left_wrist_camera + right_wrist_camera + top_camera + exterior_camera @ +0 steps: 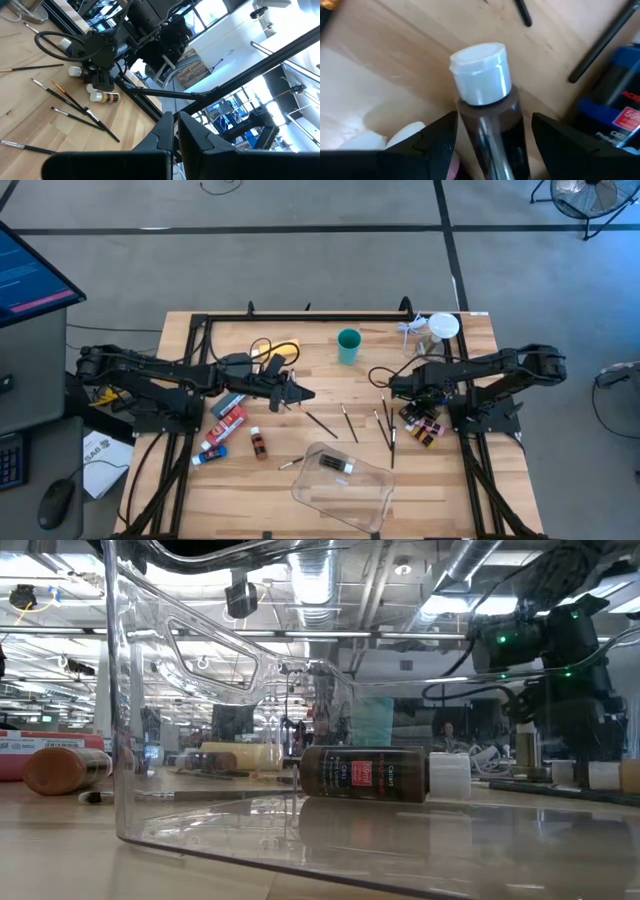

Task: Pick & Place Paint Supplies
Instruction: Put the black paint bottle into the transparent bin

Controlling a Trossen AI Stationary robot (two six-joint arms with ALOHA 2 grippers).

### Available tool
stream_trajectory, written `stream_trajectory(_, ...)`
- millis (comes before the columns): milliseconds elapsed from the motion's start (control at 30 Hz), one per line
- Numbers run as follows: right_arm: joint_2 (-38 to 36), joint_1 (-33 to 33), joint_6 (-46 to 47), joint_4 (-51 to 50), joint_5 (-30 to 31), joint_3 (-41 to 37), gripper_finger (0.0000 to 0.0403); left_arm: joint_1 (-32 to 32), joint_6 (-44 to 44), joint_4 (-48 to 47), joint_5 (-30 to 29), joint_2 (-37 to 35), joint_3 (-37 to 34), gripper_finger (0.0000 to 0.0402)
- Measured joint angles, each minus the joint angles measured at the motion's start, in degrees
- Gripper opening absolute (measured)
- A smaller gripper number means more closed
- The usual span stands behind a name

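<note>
Bottle (487,115) lies between my right gripper's (492,137) fingers (432,145), brown body, white cap (481,72) pointing away from me, on the wooden table (385,65). My fingers stand wide, one either side, not yet pinching. I'd judge the step is the grasp: settle lower, centre on the round body behind the cap, close squarely so smooth plastic doesn't roll out. Blue tube (615,115) sits just beside one finger. My left gripper (176,132), pressed shut, holds nothing visible.
</note>
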Motion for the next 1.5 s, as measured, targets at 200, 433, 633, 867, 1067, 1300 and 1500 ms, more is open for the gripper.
stream_trajectory(200,0.0,0.0,0.1,0.0,-1.7,0.0,0.02,0.0,0.9,0.0,0.0,0.0,0.0,0.0001)
stream_trajectory(433,0.0,0.0,0.1,-1.0,-3.2,0.7,0.0086,0.0,1.4,0.0,0.0,0.0,0.0,0.0001)
stream_trajectory(633,-1.1,0.0,-1.4,-3.4,-3.2,5.2,0.0085,0.0,1.4,0.0,0.0,0.0,0.0,0.0001)
stream_trajectory(867,-3.5,0.2,-1.6,-7.9,-2.7,13.8,0.0092,0.0,1.4,0.0,0.0,0.0,0.0,0.0001)
stream_trajectory(1067,-3.9,3.0,-2.8,-10.7,-1.3,23.1,0.0087,0.0,1.4,0.0,0.0,0.0,0.0,0.0001)
stream_trajectory(1300,-3.6,7.4,-1.5,-10.3,-1.3,34.6,0.0087,0.0,1.3,0.0,0.0,0.0,0.0,0.0001)
stream_trajectory(1500,-3.6,12.3,2.9,-9.7,0.2,41.3,0.0087,-1.1,1.2,0.0,0.0,0.0,0.0,0.0001)
